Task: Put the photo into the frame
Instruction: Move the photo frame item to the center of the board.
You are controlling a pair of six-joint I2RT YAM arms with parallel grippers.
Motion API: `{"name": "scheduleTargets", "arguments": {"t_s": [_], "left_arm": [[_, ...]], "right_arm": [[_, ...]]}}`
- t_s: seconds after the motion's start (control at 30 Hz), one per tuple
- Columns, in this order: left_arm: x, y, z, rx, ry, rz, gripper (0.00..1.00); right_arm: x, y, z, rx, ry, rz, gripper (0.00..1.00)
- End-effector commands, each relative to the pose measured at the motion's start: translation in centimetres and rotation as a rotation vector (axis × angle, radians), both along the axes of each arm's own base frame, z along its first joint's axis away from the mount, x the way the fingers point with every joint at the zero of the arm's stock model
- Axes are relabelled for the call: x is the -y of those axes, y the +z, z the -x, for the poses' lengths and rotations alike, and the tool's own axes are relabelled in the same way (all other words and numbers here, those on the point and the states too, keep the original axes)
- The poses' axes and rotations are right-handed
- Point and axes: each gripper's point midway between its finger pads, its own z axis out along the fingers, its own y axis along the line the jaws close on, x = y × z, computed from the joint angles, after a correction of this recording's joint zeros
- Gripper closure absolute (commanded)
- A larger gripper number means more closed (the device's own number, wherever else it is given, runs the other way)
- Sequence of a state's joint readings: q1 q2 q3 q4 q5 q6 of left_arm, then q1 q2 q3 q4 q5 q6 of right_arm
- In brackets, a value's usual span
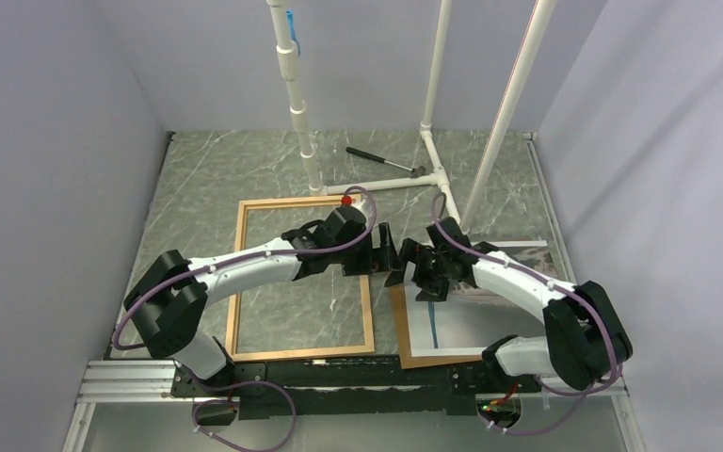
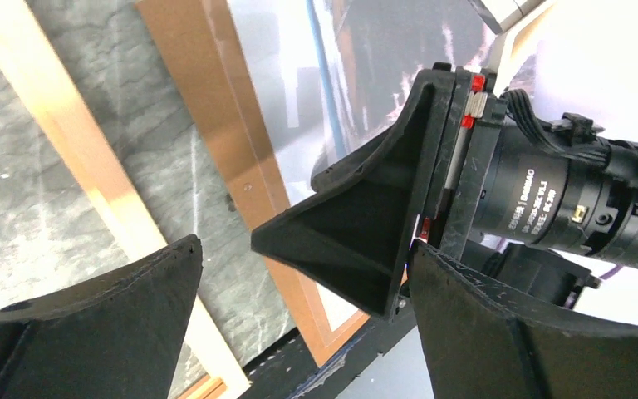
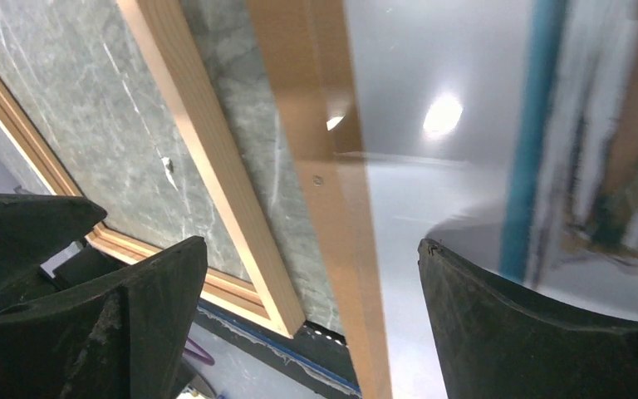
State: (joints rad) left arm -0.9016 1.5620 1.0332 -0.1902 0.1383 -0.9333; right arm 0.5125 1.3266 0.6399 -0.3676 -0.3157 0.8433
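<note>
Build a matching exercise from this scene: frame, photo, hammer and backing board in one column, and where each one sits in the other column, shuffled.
Things
1. frame
2. photo
3. hammer
4. backing board

Places
A. at the far side, by the white pipes
B. on top of the backing board
C. flat, left of centre, marble tabletop showing through it
D. beneath the photo, right of the frame

Pairs: 1-C, 2-B, 3-A, 4-D
</note>
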Motion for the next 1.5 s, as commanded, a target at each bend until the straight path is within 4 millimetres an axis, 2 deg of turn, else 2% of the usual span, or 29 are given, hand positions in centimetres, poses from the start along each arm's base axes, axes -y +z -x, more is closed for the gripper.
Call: {"name": "scheduleTargets", "arguments": {"t_s": [0.0,0.2,0.43,0.7,0.8,0.93,1.13,1.27,1.47], "left_arm": [[1.3,3.0,-0.6,0.07,-0.016,0.118,0.05],[2.6,2.0,-0.6,0.033,-0.041,0.128,0.07],[4.7,-0.1,-1.1,-0.032,-0.068,0.126,0.1],[7.0,-3.1,-1.8,-0.098,-0.066,0.166,0.12],[7.7,-4.2,-2.0,-0.126,-0.064,0.178,0.14],[7.3,-5.9,-2.2,-0.16,-0.018,0.126,0.14],[6.7,-7.5,-2.1,-0.206,0.03,0.096,0.13],[6.5,-8.2,-2.0,-0.23,0.051,0.086,0.12],[5.2,-8.6,-2.1,-0.245,0.123,0.081,0.12]], "right_arm": [[3.4,0.4,0.2,-0.015,-0.053,0.07,0.01],[8.1,0.9,-0.7,0.009,-0.166,0.111,0.0],[14.4,0.1,-0.7,-0.022,-0.386,0.21,0.0],[20.8,1.6,-2.5,0.009,-0.662,0.314,0.0],[22.7,1.5,-2.9,0.026,-0.727,0.32,0.01],[23.7,-0.2,-2.5,-0.023,-0.767,0.292,0.01],[23.1,-3.1,-1.5,-0.117,-0.784,0.245,0.01],[22.9,-4.0,-1.1,-0.145,-0.79,0.229,0.01],[23.0,-4.4,-0.7,-0.16,-0.797,0.206,0.02]]}}
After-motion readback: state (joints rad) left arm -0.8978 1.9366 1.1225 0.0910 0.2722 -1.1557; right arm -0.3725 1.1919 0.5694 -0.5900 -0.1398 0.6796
